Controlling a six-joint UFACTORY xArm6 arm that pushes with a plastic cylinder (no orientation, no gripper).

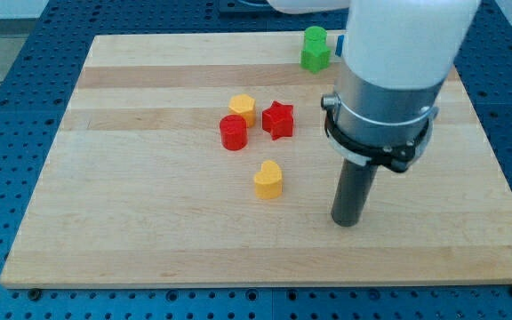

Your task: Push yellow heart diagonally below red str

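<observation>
The yellow heart (268, 179) lies on the wooden board (149, 231), below and slightly left of the red star (277, 119). My tip (348, 222) touches the board to the right of the yellow heart and a little lower, with a gap between them. The rod hangs from the large white and grey arm at the view's upper right.
A red cylinder (233, 132) and a yellow hexagon-like block (243, 108) sit just left of the red star. A green block (315, 49) stands near the board's top edge, with a blue block (339, 42) partly hidden behind the arm.
</observation>
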